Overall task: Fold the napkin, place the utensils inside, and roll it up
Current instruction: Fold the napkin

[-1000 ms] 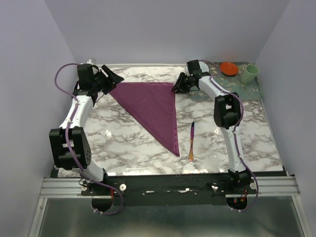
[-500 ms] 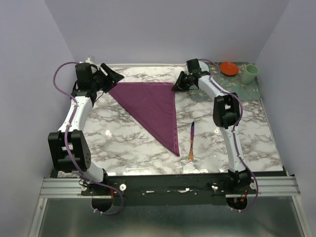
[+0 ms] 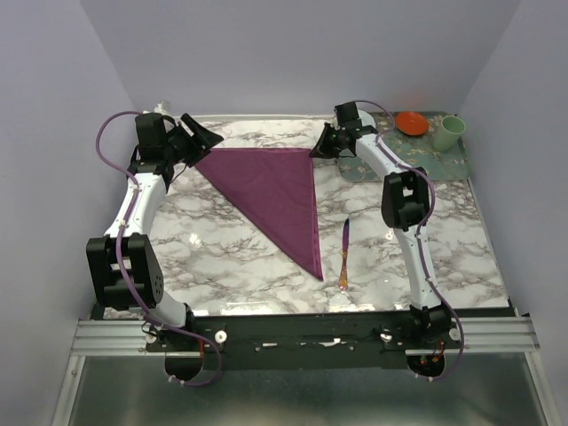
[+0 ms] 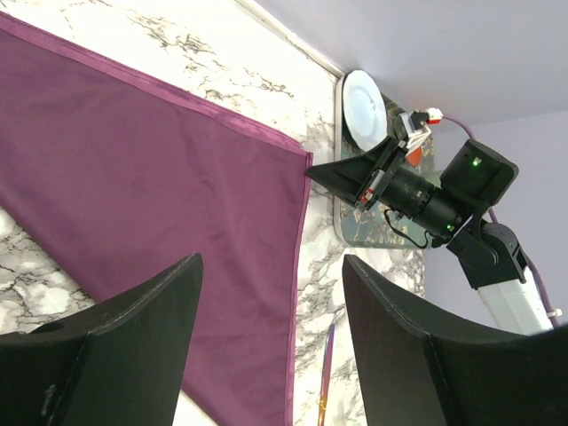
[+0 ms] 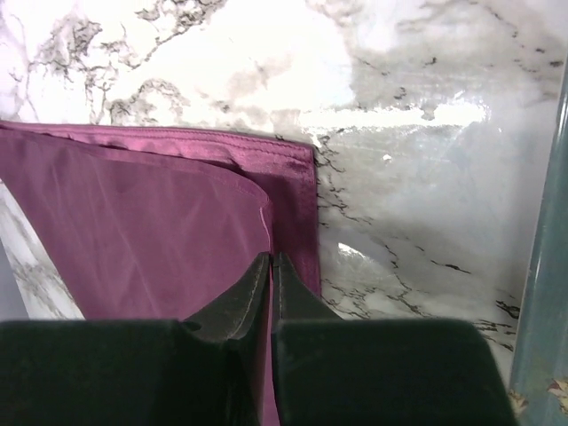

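Observation:
The plum-purple napkin [image 3: 280, 191] lies folded into a triangle on the marble table, its long edge running diagonally along the left side and its point toward the near edge. It also shows in the left wrist view [image 4: 151, 195] and the right wrist view [image 5: 133, 231]. The knife [image 3: 344, 253] lies flat just right of the napkin's near point, apart from it, and shows between the left fingers [image 4: 326, 382]. My left gripper [image 3: 206, 138] is open and empty above the far left corner [image 4: 271, 259]. My right gripper [image 3: 318, 149] is shut at the far right corner, pinching the raised top layer's edge [image 5: 271, 257].
A green floral mat [image 3: 444, 155] lies at the far right with an orange dish [image 3: 410, 122] and a green cup [image 3: 448, 133] on it. A white plate [image 4: 364, 108] sits at the mat's far end. Purple walls enclose the table's sides and back.
My right gripper has narrowed to shut and shifted slightly toward the far edge at the napkin's corner. The left arm drew back a little, then held still. Napkin and knife have not moved.

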{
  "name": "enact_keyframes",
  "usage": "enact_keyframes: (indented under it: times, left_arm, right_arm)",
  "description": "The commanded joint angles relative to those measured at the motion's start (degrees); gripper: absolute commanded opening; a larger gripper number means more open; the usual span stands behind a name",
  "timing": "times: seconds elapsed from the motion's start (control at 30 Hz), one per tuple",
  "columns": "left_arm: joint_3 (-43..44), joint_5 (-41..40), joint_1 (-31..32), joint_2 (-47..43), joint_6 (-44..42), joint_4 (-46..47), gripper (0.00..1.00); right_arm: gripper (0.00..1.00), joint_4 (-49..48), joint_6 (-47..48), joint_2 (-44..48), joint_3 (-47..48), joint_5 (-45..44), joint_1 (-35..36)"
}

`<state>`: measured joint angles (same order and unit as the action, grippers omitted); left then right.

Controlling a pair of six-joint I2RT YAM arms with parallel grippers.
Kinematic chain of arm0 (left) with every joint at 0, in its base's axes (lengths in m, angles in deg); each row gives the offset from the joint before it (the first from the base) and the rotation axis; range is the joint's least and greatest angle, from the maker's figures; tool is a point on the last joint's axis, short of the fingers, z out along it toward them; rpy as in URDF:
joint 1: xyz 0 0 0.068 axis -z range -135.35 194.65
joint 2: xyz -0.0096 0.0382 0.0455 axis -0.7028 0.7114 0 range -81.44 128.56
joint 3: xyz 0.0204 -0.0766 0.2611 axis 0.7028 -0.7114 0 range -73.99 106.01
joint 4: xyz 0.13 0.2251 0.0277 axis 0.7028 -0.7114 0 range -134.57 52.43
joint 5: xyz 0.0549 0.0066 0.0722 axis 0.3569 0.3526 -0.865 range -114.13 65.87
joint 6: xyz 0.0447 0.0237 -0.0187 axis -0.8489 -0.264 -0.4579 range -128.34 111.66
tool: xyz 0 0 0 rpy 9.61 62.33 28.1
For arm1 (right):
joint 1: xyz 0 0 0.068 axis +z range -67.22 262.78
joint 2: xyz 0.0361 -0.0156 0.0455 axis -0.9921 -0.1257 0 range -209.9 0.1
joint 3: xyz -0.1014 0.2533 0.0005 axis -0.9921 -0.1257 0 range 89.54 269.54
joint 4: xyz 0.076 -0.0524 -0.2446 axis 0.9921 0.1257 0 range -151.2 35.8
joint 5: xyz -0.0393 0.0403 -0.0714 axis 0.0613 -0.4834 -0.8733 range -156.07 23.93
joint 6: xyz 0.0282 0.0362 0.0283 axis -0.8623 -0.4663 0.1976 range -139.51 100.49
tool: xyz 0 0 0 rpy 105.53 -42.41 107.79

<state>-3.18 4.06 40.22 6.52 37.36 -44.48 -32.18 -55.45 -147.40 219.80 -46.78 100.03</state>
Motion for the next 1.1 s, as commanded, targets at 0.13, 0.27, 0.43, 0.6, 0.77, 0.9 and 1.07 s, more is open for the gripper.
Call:
enact_keyframes:
  times: [0.13, 0.27, 0.43, 0.6, 0.77, 0.9, 1.07]
  left_arm:
    - [-0.05, 1.61, 0.03, -0.78, -0.25, 0.85, 0.72]
    - [-0.23, 1.79, -0.06, -0.6, -0.17, 0.77, 0.72]
    - [-0.32, 1.79, 0.03, -0.43, -0.16, 0.85, 0.73]
    - [-0.49, 1.96, -0.06, -0.07, 0.01, 1.12, 0.72]
    - [-0.76, 2.05, -0.06, -0.07, 0.19, 1.38, 0.72]
    - [-0.76, 2.23, 0.03, 0.02, 0.27, 1.47, 0.72]
    - [-0.93, 2.4, 0.03, 0.37, 0.45, 1.65, 0.73]
  right_arm:
    - [0.08, -1.86, 0.96, -2.61, 2.81, -0.22, 0.23]
    - [0.02, -2.03, 0.7, -3.84, 4.12, 0.31, 0.15]
    - [0.02, -2.12, 0.35, -4.2, 4.74, 0.14, 0.15]
    - [0.03, -2.21, -0.35, -5.07, 6.32, 0.22, -0.12]
    - [0.03, -2.21, -1.23, -6.39, 7.73, 1.19, -0.56]
    - [0.03, -2.12, -2.11, -6.75, 8.08, 1.8, -0.91]
    - [0.04, -2.21, -2.11, -6.83, 8.17, 2.16, -1.0]
